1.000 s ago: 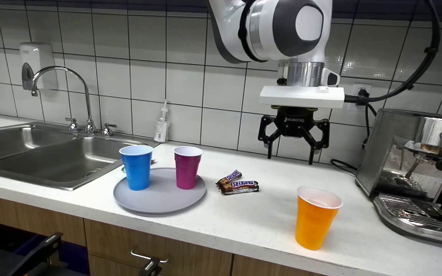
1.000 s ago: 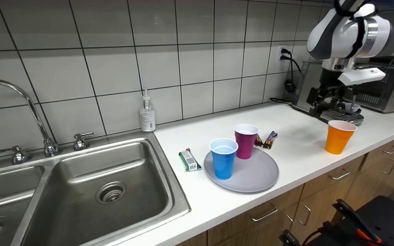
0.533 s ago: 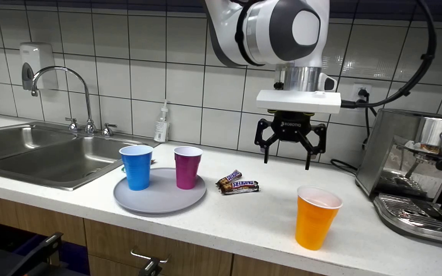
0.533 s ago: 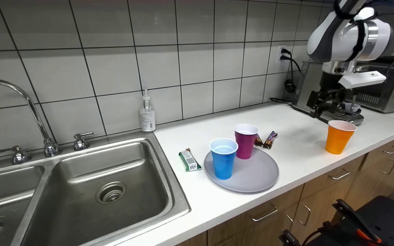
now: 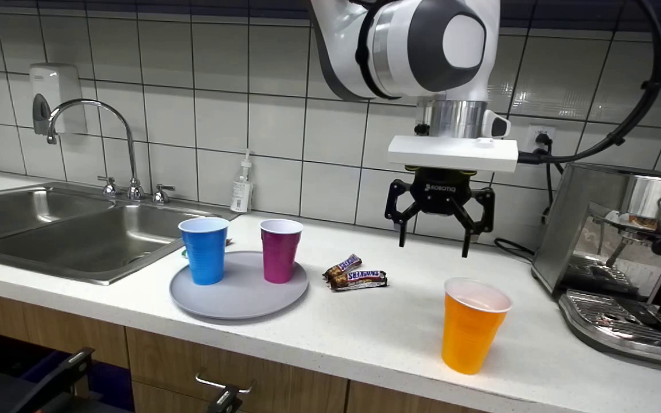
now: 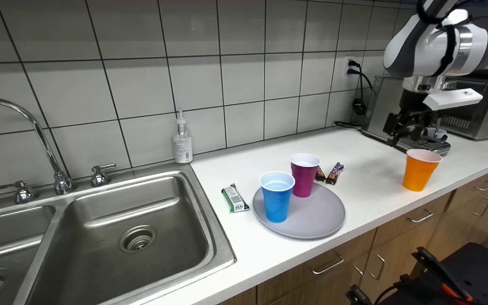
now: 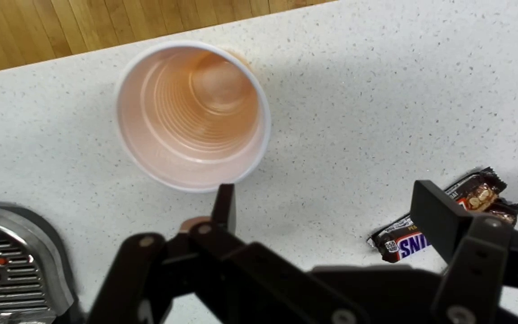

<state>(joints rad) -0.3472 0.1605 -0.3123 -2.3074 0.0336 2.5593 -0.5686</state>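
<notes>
Robotiq gripper (image 5: 434, 250), right of centre in an exterior view, hung lower than a second earlier, nearer the countertop (image 5: 376, 327), jaws wide and empty, orange plastic cup (image 5: 471, 332) untouched at lower right.

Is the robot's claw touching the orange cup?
Apart. In an exterior view, white counter shows between the claw and the top of the orange cup.

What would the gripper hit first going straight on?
Probably the white countertop between the orange plastic cup and Snickers bars: the open gripper points down, but depth is unclear; it might clip the cup.
</notes>
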